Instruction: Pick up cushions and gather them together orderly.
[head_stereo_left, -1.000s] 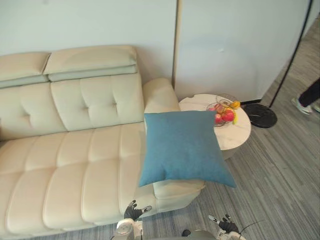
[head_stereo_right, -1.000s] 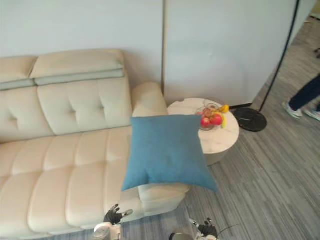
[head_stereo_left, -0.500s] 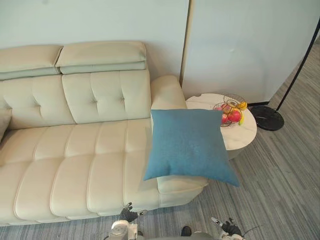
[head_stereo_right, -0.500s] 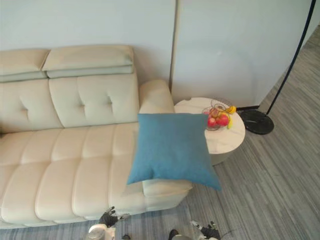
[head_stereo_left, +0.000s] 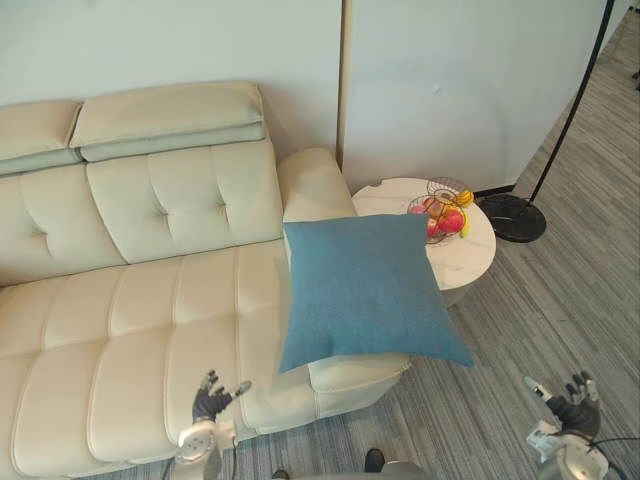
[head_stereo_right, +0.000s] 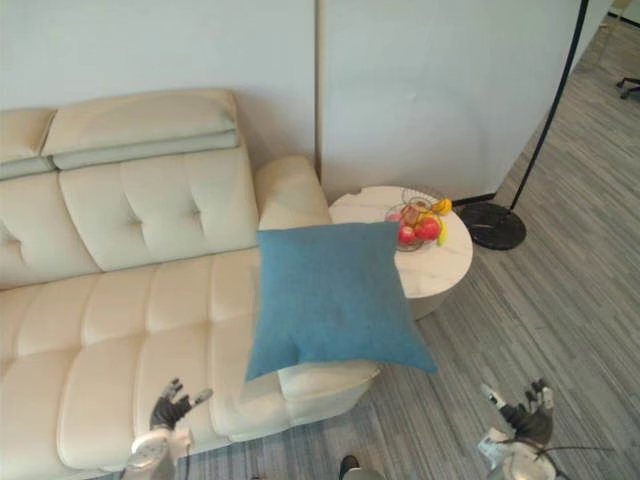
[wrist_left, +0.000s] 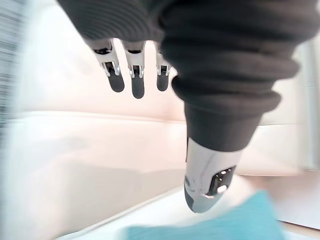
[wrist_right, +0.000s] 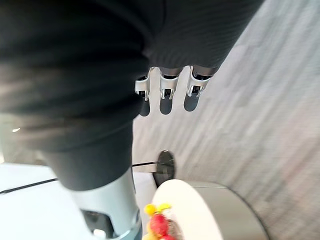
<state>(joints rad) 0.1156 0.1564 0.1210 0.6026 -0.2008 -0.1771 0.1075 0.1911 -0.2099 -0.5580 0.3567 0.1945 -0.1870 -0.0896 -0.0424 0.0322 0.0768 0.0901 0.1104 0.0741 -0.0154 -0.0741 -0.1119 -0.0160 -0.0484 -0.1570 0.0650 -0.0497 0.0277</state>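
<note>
Simply, blue cushion (head_stereo_left: 365, 290) on armrest of cream sofa (head_stereo_left: 150, 300).

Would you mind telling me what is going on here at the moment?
The robot faces a cream sofa and holds nothing. Its left robot hand hovers open in front of the seat, and its right robot hand hovers open over the grey floor. A blue cushion lies across the sofa's end, one corner overhanging toward a round white side table that carries a wire fruit bowl. Neither hand touches the cushion yet.
</note>
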